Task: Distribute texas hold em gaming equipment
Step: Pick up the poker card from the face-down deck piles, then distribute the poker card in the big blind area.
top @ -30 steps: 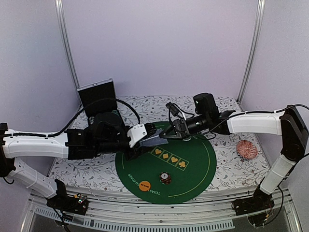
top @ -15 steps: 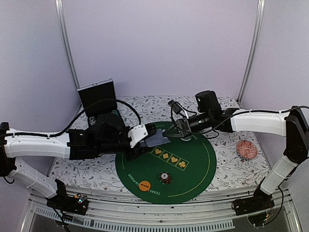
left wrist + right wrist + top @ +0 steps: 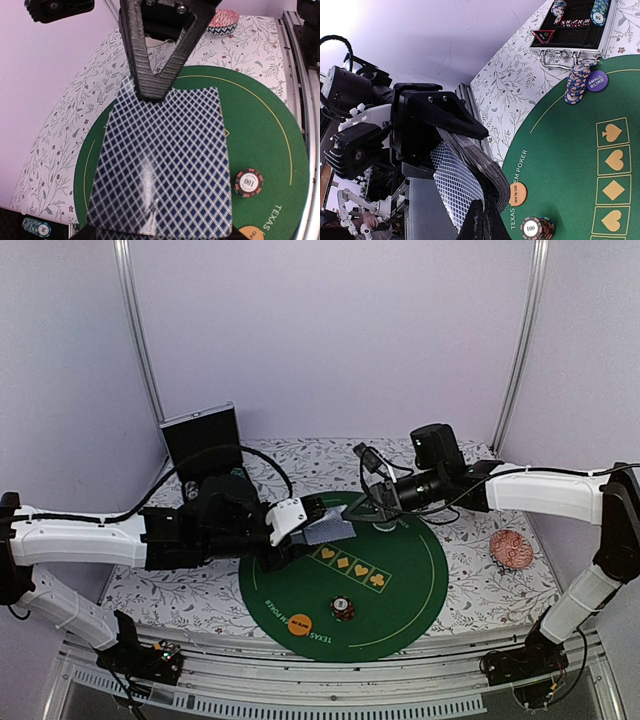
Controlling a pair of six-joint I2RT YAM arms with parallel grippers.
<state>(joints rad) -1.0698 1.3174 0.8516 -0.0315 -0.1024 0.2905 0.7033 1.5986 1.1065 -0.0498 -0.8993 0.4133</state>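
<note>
A deck of playing cards with blue diamond-pattern backs fills the left wrist view, and my left gripper is shut on it above the green poker mat's far left part. My right gripper is shut on the far edge of the top card, which bows away from the deck. Its dark fingers reach in from the right. On the mat lie a short chip stack and an orange disc.
An open metal case holding chips and a red-edged triangle marker stands behind the mat. A taller chip stack and a purple small-blind disc sit near it. A pink patterned bowl is at the right.
My right gripper has shut on the top card's edge and drawn back a little to the right. The left arm and the deck have held still.
</note>
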